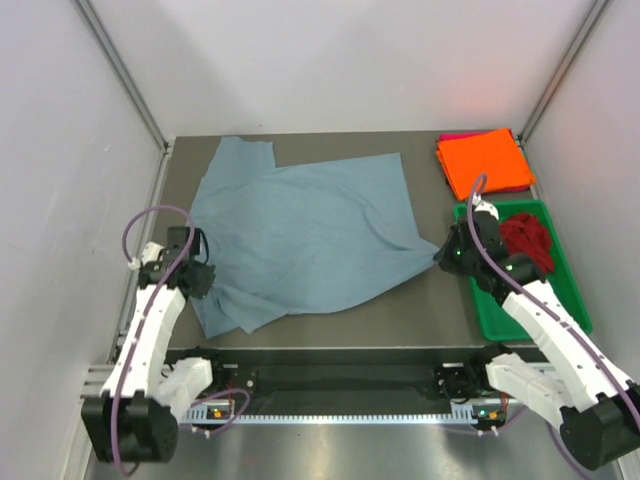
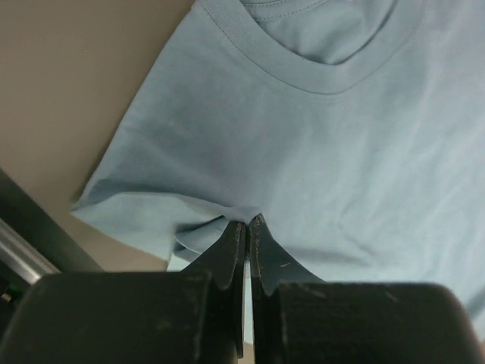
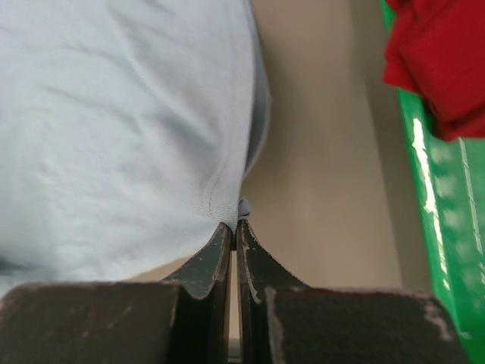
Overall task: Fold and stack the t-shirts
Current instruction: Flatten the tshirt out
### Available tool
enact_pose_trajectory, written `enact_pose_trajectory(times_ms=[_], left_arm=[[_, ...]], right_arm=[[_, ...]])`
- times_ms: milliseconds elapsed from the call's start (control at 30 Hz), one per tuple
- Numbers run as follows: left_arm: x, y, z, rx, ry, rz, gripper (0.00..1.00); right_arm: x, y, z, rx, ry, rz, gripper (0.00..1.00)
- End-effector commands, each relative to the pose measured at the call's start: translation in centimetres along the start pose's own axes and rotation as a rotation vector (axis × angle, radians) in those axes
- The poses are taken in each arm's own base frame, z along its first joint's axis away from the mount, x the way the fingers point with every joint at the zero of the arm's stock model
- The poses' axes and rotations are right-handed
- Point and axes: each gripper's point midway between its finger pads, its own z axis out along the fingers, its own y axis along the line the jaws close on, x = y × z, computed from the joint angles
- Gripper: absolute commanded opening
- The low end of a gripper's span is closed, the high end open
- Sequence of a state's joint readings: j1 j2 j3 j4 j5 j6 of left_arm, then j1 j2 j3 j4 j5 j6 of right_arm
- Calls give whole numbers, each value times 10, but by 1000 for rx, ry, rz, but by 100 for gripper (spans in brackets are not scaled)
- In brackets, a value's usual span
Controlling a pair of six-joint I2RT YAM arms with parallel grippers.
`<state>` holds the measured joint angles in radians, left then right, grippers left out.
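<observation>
The blue-grey t-shirt (image 1: 300,230) lies spread and wrinkled over the table's middle. My left gripper (image 1: 205,275) is shut on its fabric at the left edge, pinching a fold near the sleeve (image 2: 246,221); the collar (image 2: 303,72) shows above. My right gripper (image 1: 442,257) is shut on the shirt's hem corner (image 3: 236,220) at the right edge. The orange t-shirt (image 1: 484,162) lies folded at the back right on top of the magenta-pink one (image 1: 452,137). The dark red t-shirt (image 1: 528,240) sits crumpled in the green tray (image 1: 500,310).
The green tray (image 3: 443,220) stands along the table's right edge, close to my right gripper. The table's front edge has a metal rail (image 1: 330,410). White walls and frame posts enclose the table.
</observation>
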<state>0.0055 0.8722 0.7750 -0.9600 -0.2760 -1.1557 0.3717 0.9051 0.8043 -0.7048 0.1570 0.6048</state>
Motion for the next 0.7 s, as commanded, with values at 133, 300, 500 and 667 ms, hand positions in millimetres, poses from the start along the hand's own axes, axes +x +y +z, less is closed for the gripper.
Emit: enact_pose_trajectory(times_ms=[133,300,500,667], left_arm=[[2,-23,48,-105,19,-26,0],[2,-14,44,-187,-13,-21,0],[-21,-29,-2,-143,-253,47,0],[-28,-23,-12,-233,-330,95,0]], right_arm=[[-17,45,21,-172,-86,17,0],[11,20,45,-47,-14,-3,0],[35,-8,56,75,74,-70,0],[37,-29,51,176,82,-105,0]])
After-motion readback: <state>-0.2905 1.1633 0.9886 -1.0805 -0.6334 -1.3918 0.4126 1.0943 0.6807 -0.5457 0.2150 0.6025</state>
